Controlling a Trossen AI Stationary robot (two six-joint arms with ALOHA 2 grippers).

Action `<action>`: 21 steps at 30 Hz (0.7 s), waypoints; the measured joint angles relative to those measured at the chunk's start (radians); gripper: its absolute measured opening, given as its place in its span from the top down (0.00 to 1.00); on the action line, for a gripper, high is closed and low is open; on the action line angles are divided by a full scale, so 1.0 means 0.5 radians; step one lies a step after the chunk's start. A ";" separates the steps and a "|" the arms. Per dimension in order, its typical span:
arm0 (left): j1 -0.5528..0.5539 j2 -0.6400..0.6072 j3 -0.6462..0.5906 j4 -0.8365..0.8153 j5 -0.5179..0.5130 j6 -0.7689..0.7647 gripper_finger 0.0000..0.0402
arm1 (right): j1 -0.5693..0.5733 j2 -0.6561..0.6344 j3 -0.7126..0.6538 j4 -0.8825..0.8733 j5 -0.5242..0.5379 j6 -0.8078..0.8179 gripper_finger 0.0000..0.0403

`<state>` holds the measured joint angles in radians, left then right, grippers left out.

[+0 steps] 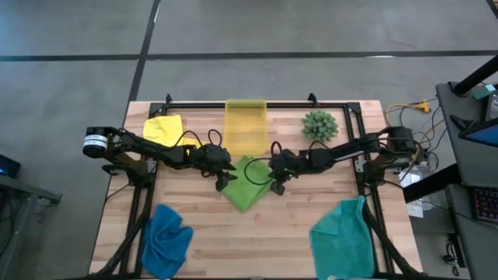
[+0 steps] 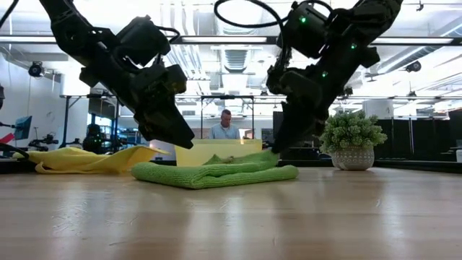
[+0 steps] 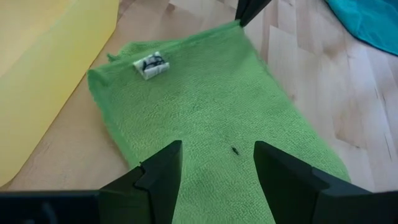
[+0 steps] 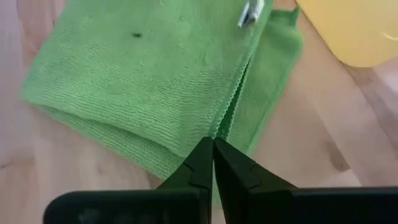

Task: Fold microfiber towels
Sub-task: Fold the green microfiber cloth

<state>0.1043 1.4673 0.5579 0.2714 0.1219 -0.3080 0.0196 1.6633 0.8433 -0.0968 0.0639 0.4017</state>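
So far you have only the lime green towel point(image 1: 247, 185) partly done: it lies at the middle of the table point(image 1: 296, 233), just in front of the yellow bin point(image 1: 246, 124), doubled over into a rough square with two layers showing along one edge. It probably needs at least one more fold. The yellow towel point(image 1: 163, 128) sits loosely bunched at the back left, the blue towel point(image 1: 166, 237) crumpled at the front left and the teal towel point(image 1: 342, 233) rumpled at the front right, so by my reckoning three remain untouched.

Your left end effector point(image 3: 214, 163) hovers over the green towel with its fingers spread and nothing between them. Your right end effector point(image 4: 213, 163) has its fingers pressed together at the layered edge; you cannot tell whether cloth is pinched.

A small white tag point(image 3: 151, 65) is sewn on the green towel, with dark print too small to read.
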 joint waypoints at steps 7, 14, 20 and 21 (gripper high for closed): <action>-0.001 0.000 -0.001 -0.001 0.000 0.001 0.53 | 0.051 -0.027 -0.004 -0.131 -0.044 0.109 0.98; -0.002 0.000 -0.002 -0.001 0.000 0.001 0.53 | 0.152 -0.145 0.001 -0.037 -0.029 0.123 0.98; -0.001 0.000 -0.004 -0.002 0.000 0.001 0.53 | 0.253 -0.184 0.002 -0.156 -0.001 0.210 0.98; -0.001 0.000 -0.004 -0.001 0.000 0.001 0.53 | 0.278 -0.183 0.001 -0.166 -0.001 0.229 0.98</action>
<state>0.1040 1.4673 0.5560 0.2708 0.1219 -0.3077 0.1585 1.5718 0.8437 -0.1799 0.0634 0.5162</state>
